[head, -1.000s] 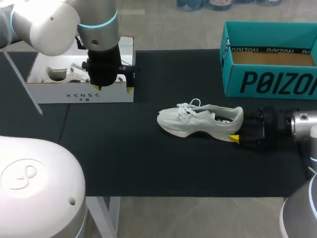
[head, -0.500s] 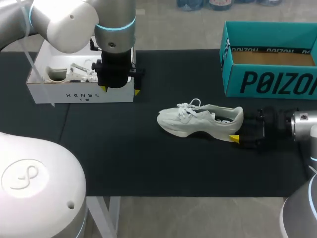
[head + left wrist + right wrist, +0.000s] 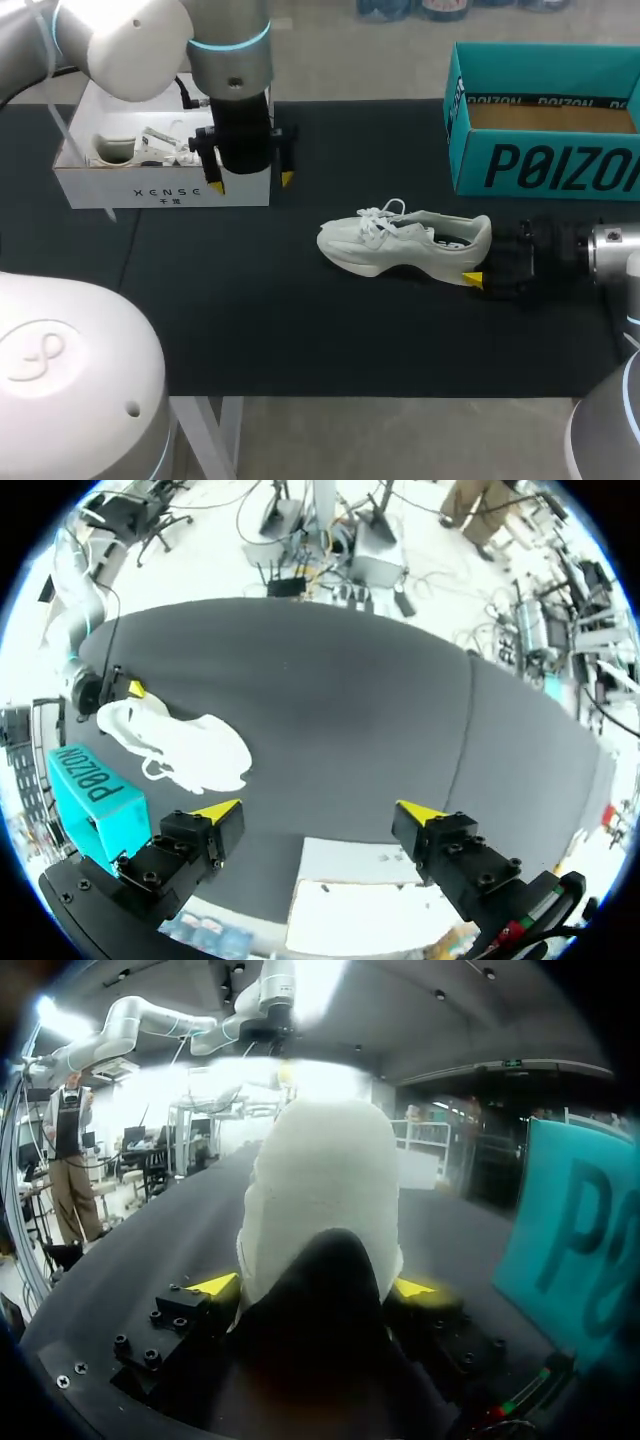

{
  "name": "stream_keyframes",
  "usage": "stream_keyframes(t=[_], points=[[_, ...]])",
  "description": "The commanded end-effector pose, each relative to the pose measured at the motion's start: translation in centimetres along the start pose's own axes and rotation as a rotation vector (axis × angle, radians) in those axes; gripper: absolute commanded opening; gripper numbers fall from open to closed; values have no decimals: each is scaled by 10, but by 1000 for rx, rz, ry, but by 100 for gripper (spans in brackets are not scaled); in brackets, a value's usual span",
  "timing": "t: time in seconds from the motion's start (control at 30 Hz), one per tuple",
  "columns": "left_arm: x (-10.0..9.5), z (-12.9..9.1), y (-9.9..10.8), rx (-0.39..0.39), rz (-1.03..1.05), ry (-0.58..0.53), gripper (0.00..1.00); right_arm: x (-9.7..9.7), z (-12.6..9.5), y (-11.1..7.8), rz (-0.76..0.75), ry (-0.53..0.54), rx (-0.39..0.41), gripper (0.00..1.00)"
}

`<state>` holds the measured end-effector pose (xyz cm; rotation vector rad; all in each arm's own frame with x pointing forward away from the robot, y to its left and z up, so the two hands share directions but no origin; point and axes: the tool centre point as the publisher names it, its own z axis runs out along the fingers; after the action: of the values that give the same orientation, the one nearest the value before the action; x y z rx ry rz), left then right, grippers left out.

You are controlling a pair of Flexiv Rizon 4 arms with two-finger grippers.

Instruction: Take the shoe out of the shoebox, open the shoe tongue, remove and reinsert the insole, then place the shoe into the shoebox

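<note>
Head view, shoe point(image 3: 400, 243) outside teal shoebox point(image 3: 545, 165), right gripper point(image 3: 480, 262) pinching its heel, left gripper point(image 3: 250, 183) spread.

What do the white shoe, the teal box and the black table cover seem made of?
The shoe: likely matte mesh fabric, with cord laces and a smooth foam-like sole. The teal box: cardboard, brown only at the bottom inside, printed outside. The table cover: matte cloth or rubber mat; unclear which.

Black lettering on teal shoebox point(image 3: 545, 165); small print on white box point(image 3: 165, 190).
</note>
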<state>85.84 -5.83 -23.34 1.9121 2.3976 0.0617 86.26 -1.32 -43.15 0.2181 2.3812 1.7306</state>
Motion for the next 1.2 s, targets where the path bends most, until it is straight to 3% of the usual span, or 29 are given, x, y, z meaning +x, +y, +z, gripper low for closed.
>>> stream_keyframes(t=[0.03, 0.07, 0.17, 0.23, 0.27, 0.97, 1.1, 1.13, 1.17, 1.2], points=[[18, -2, -28, -36, -991, -326, 100, 1, 2, -3, 0, -3, 1, 0], [18, 2, -30, -79, -1057, -291, 100, 1, 2, -3, 0, -3, 1, 0], [17, 15, -33, -32, -1186, -321, 100, 1, 2, -3, 0, -3, 1, 0], [22, 22, -28, -111, -1363, -332, 100, 1, 2, -3, 0, -3, 1, 0], [25, 25, -27, -73, -1403, -371, 100, 1, 2, -3, 0, -3, 1, 0], [25, 25, -27, -73, -1403, -371, 100, 1, 2, -3, 0, -3, 1, 0], [15, 21, -16, 61, -2028, -376, 100, 1, 2, -3, 0, -3, 1, 0], [17, 19, -15, 148, -2115, -374, 100, 1, 2, -3, 0, -3, 1, 0], [18, 19, -16, 134, -2154, -391, 100, 1, 2, -3, 0, -3, 1, 0], [19, 18, -15, 169, -2240, -419, 100, 1, 2, -3, 0, -3, 1, 0]])
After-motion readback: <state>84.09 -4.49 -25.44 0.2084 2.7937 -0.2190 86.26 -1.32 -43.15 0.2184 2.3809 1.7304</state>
